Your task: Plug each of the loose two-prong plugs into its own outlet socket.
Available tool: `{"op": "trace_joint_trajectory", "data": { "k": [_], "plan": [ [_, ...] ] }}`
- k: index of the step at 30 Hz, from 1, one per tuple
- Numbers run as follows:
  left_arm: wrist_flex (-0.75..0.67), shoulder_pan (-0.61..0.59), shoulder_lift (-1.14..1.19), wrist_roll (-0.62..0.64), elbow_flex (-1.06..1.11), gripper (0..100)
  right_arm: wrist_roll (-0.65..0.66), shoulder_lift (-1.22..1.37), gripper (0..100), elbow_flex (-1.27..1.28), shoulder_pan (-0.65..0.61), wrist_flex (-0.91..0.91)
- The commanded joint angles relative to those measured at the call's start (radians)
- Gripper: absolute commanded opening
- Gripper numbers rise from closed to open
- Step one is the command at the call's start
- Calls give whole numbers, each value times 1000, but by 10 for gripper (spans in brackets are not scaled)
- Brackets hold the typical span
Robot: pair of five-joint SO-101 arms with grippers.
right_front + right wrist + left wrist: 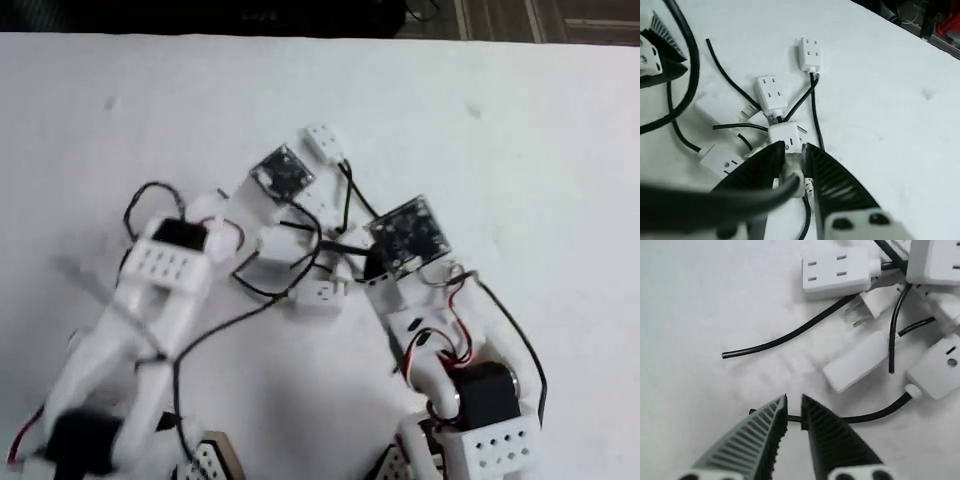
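Left gripper point(794, 407) is open over a thin black cord point(865, 415) on the table point(700, 300). Right gripper point(794, 152) squeezes a white plug point(785, 136) near a socket point(771, 92). I think the step is lining up. Next, the plug must push straight into that socket.

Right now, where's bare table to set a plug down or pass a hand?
Free: the table outboard of the right arm, and the far strip behind the outlet cluster. Crowded: centre, cables and outlets between it and the left arm.
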Motion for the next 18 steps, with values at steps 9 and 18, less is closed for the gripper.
{"op": "trace_joint_trajectory", "data": {
  "k": [9,18],
  "plan": [
    [-121,-27,458,232,-387,214,2,2,17,-14,97,-62],
    [-2,-1,486,34,-345,214,3,1,17,-14,97,-62]
  ]
}}
